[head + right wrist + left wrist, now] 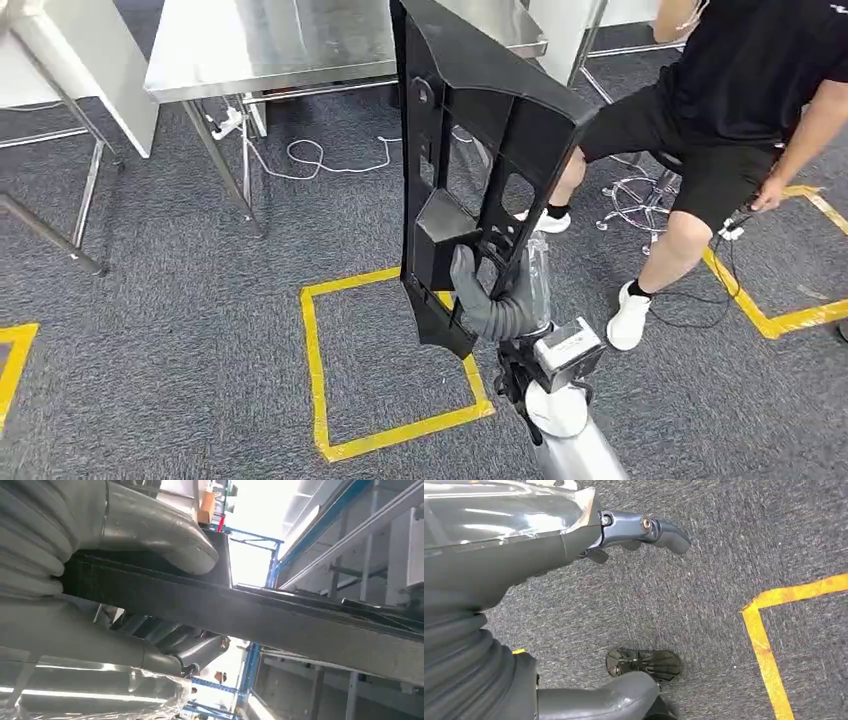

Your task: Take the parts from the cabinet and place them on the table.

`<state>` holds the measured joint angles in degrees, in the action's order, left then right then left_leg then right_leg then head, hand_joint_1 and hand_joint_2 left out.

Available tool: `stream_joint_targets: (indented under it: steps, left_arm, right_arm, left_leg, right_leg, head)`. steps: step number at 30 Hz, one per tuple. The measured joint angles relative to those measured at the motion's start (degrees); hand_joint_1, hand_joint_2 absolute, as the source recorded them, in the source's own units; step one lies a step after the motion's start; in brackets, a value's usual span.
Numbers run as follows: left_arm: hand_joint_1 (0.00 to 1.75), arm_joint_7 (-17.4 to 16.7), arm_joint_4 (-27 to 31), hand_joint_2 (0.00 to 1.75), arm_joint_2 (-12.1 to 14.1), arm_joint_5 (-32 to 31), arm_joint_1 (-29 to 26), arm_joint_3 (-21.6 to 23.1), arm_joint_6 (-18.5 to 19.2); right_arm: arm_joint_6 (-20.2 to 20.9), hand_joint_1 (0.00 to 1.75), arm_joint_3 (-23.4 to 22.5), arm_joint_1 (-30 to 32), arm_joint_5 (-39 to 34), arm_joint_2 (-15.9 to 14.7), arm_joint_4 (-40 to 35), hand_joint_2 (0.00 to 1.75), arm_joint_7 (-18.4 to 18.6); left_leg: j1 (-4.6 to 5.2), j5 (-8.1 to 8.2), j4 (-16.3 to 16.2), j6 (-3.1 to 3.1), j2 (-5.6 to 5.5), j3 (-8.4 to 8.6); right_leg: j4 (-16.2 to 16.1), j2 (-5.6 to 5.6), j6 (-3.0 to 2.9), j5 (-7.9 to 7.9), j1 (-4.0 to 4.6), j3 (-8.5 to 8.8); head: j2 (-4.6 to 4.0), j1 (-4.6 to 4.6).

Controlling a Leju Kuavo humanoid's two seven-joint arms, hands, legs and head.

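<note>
A long black plastic part (470, 150) with cut-outs stands almost upright in front of me, its top end over the steel table (270, 45). My right hand (490, 295) grips it near its lower end, thumb across one face. Up close in the right wrist view, the part's dark edge (260, 615) runs between the thumb (155, 530) and the fingers (195, 650) of my right hand (75, 580). My left hand (589, 535) hangs over the grey carpet with nothing in it, fingers apart.
A person in black (720, 110) sits on a stool at the right, close to the part. Yellow tape (320, 350) marks a square on the carpet below. A white cable (320, 160) lies under the table. A second table leg frame (60, 200) stands at far left.
</note>
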<state>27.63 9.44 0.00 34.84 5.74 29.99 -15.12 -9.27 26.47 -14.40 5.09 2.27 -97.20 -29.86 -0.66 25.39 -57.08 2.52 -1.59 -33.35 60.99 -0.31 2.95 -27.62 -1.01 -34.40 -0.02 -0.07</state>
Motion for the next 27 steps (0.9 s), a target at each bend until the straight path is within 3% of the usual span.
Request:
stream_joint_targets:
  steps: [1, 2, 3, 4, 9, 11, 14, 18, 19, 21, 22, 23, 24, 26, 27]
  left_arm:
    - [0.00, 0.02, 0.00, 1.75, 0.02, 0.00, -0.02, 0.00, 0.02]
    - [0.00, 0.02, 0.00, 1.75, 0.04, 0.00, 0.00, -0.02, 0.00]
    - [0.00, 0.04, 0.00, 1.75, 0.04, 0.00, -0.08, -0.02, 0.00]
    - [0.00, 0.04, 0.00, 1.75, 0.07, 0.00, -0.20, -0.02, 0.00]
    - [0.00, 0.04, 0.00, 1.75, 0.04, 0.00, -0.15, -0.02, 0.04]
    - [0.00, 0.04, 0.00, 1.75, 0.04, 0.00, -0.16, -0.02, 0.04]
    - [0.00, 0.07, 0.00, 1.75, 0.04, 0.00, -0.21, -0.02, 0.04]
    - [0.00, 0.15, 0.00, 1.75, 0.04, 0.04, -0.19, -0.02, 0.09]
    - [0.00, 0.15, 0.00, 1.75, 0.07, 0.09, -0.16, -0.02, 0.09]
    - [0.00, 0.20, 0.02, 1.75, 0.07, 0.42, -0.10, -0.02, 0.11]
    - [0.00, 0.24, 0.04, 1.75, -0.04, 0.44, -0.20, -0.02, 0.13]
    - [0.00, 0.33, 0.04, 1.75, -0.07, 0.44, -0.14, -0.02, 0.15]
    - [0.00, 0.33, 0.04, 1.75, -0.07, 0.48, -0.08, -0.02, 0.22]
    - [0.00, 0.33, 0.04, 1.75, -0.09, 0.59, -0.06, -0.04, 0.31]
    - [0.00, 0.33, 0.04, 1.75, -0.09, 0.59, -0.13, -0.04, 0.33]
  right_arm:
    - [0.00, 1.75, -0.02, -0.01, 0.00, 0.00, 0.00, 1.75, 0.00]
    - [0.00, 1.75, -0.04, 0.04, 0.00, 0.02, 0.00, 1.75, 0.00]
    - [0.00, 1.75, -0.11, 0.04, -0.02, 0.04, 0.00, 1.75, 0.00]
    - [0.00, 1.75, -0.13, 0.04, -0.02, 0.07, 0.00, 1.75, 0.00]
    - [0.00, 1.75, -0.28, 0.02, -0.09, 0.09, 0.00, 1.75, 0.00]
    - [0.00, 1.75, -0.31, 0.02, -0.09, 0.09, 0.00, 1.75, 0.00]
    - [0.00, 1.75, -0.33, 0.02, -0.09, 0.09, 0.00, 1.75, 0.00]
    - [0.00, 1.75, -0.33, -0.05, -0.09, 0.09, 0.00, 1.75, 0.00]
    - [0.00, 1.75, -0.33, -0.15, -0.09, 0.15, 0.00, 1.75, 0.00]
    - [0.00, 1.75, -0.33, -0.54, -0.13, 0.61, -0.04, 1.75, 0.00]
    - [0.00, 1.75, -0.35, -0.55, -0.20, 0.68, -0.09, 1.75, 0.00]
    - [0.00, 1.75, -0.33, -0.88, -0.24, 0.70, -0.11, 1.75, -0.04]
    - [0.00, 1.75, -0.31, -1.08, -0.28, 0.68, -0.09, 1.75, -0.04]
    - [-0.02, 1.75, -0.31, -0.75, -0.44, 0.53, 0.00, 1.75, 0.00]
    - [0.00, 1.75, -0.31, -0.57, -0.46, 0.46, 0.13, 1.75, 0.04]
  left_leg:
    - [0.08, 0.17, -0.17, -0.30, -0.16, -0.12]
    - [0.50, 0.43, -0.43, -0.70, -0.37, -0.28]
    - [0.56, 0.57, -0.66, -0.50, -0.31, -0.45]
    - [0.43, 0.29, -0.61, 0.15, -0.31, -0.46]
    - [0.05, 0.29, -0.27, 0.06, -0.11, -0.18]
    - [0.04, 0.23, -0.10, -0.13, -0.06, -0.10]
    - [-0.09, 0.23, -0.02, -0.95, 0.02, -0.10]
    - [-0.07, 0.27, -0.02, -1.28, 0.04, -0.10]
    - [0.08, 0.58, -0.49, -0.82, 0.03, -0.37]
    - [0.20, 0.30, 1.19, 0.11, 0.03, 0.55]
    - [-0.58, -0.57, 2.78, 0.22, 0.27, 1.87]
    - [-0.69, -0.78, 3.36, 0.62, 0.28, 2.33]
    - [-0.68, -0.79, 3.36, 0.56, 0.39, 2.39]
    - [-0.68, -0.55, 3.32, 0.35, 0.38, 2.47]
    - [-0.71, -0.37, 3.23, 0.15, 0.35, 2.49]
  right_leg:
    - [-3.20, 0.11, -0.27, 0.75, -0.19, 1.10]
    - [-3.47, 0.15, -0.82, 0.98, 0.08, 1.62]
    - [-3.60, 0.11, -1.12, 1.30, -0.21, 1.55]
    - [-3.50, 0.15, -1.13, 1.29, -0.15, 1.47]
    - [-3.49, 0.32, -1.40, 1.31, 0.32, 1.48]
    - [-3.47, 0.32, -1.51, 1.26, 0.39, 1.48]
    - [-3.44, 0.31, -1.96, 1.22, 0.53, 1.46]
    - [-3.43, 0.30, -1.96, 1.22, 0.51, 1.48]
    - [-3.84, 0.28, -1.61, 1.40, -0.21, 1.60]
    - [-4.75, 0.30, -1.32, 1.57, 0.46, 2.28]
    - [-3.68, 0.18, -1.49, 1.23, 0.38, 1.75]
    - [-0.92, 0.32, -1.79, -0.22, 0.45, 0.41]
    - [3.28, 0.31, -2.02, -1.89, 0.38, -1.70]
    - [11.50, 0.32, -1.79, -4.42, -0.09, -6.20]
    - [13.29, 0.31, -1.30, -4.46, -0.31, -7.48]
  head:
    - [0.02, -0.02]
    - [0.00, -0.02]
    - [0.00, -0.13]
    - [0.00, -0.20]
    - [0.00, -0.15]
    - [0.02, -0.15]
    - [0.00, -0.13]
    - [0.00, -0.13]
    - [0.00, -0.15]
    - [0.00, -0.24]
    - [0.00, -0.02]
    - [0.00, -0.07]
    - [0.00, 0.08]
    - [0.00, 0.11]
    - [0.02, 0.17]
